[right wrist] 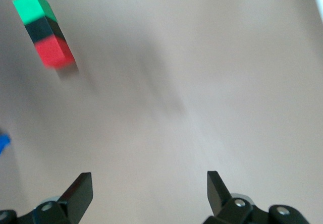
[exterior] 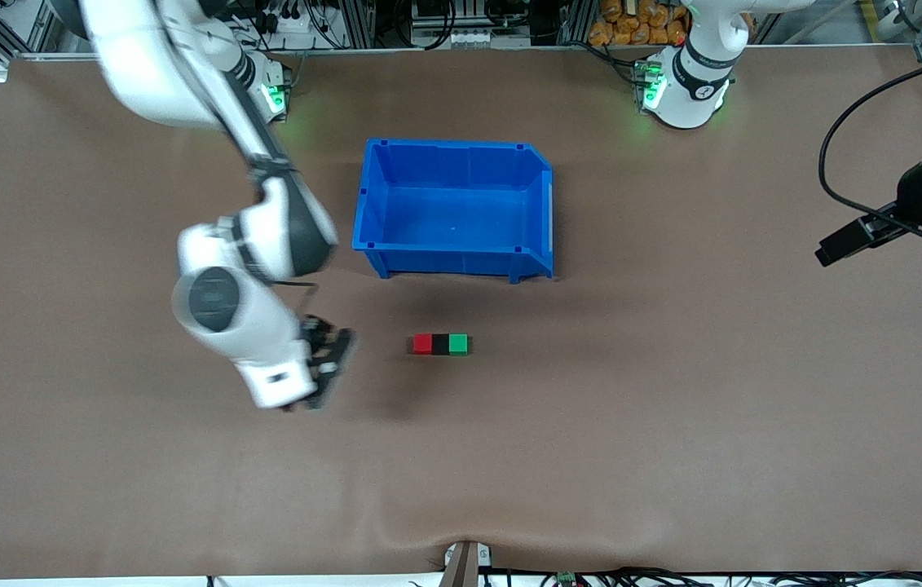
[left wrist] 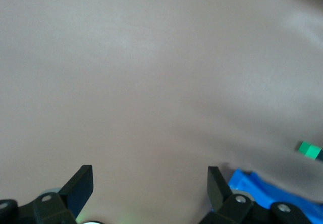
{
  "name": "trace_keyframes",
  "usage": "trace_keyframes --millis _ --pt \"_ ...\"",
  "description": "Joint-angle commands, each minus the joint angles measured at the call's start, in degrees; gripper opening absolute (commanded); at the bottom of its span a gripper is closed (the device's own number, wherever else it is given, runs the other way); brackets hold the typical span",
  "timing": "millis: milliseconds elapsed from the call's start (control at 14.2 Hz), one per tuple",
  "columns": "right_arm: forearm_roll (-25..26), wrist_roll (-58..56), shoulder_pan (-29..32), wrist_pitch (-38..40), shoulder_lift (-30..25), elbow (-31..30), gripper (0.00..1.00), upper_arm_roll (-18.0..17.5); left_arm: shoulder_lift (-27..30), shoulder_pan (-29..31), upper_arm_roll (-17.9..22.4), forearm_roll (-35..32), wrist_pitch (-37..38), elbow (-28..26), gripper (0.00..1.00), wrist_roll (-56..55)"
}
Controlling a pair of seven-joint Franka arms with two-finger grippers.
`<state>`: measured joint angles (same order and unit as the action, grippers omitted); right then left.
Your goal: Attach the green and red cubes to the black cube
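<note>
The red cube point(exterior: 423, 344), the black cube point(exterior: 440, 344) and the green cube point(exterior: 458, 344) lie joined in one row on the brown table, black in the middle, nearer to the front camera than the blue bin. The right wrist view shows the same row: green point(right wrist: 33, 7), black point(right wrist: 44, 31), red point(right wrist: 54, 52). My right gripper point(exterior: 333, 368) is open and empty point(right wrist: 150, 183), well above the table beside the row's red end, apart from it. My left gripper point(exterior: 829, 249) is open and empty point(left wrist: 150, 176), waiting at the left arm's end of the table. The left wrist view shows the green cube point(left wrist: 309, 150) far off.
A blue bin point(exterior: 456, 249) stands in the middle of the table, farther from the front camera than the cubes; its corner shows in the left wrist view point(left wrist: 272, 188). A black cable point(exterior: 852, 122) loops by the left arm.
</note>
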<state>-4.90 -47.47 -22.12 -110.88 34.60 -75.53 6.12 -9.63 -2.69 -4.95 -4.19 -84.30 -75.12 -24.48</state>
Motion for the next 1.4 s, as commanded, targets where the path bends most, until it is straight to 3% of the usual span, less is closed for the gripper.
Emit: trace_keyframes --millis 0,351,561,842,1333 --pt "-0.4 0.5 7.1 7.7 -7.3 -3.1 1.00 -1.4 6.7 -0.8 1.4 0.1 -0.5 -8.6 1.00 6.3" --pt "-0.2 12.5 16.0 23.0 -18.9 -6.3 1.00 -1.1 16.6 -1.3 1.5 1.3 -4.0 -21.9 1.00 7.7" --pt "0.9 19.9 17.6 29.4 -24.6 -6.6 1.00 -0.8 19.7 -1.8 1.5 1.3 -4.4 -25.5 1.00 7.7" --pt "3.3 31.7 19.6 29.6 -34.2 -12.5 1.00 -1.4 19.8 -1.4 1.1 1.3 -3.1 -24.6 1.00 8.0" --pt "4.9 43.9 19.0 31.5 -38.2 -15.2 1.00 -2.2 19.2 -1.1 1.4 1.2 -2.7 -21.7 1.00 14.4"
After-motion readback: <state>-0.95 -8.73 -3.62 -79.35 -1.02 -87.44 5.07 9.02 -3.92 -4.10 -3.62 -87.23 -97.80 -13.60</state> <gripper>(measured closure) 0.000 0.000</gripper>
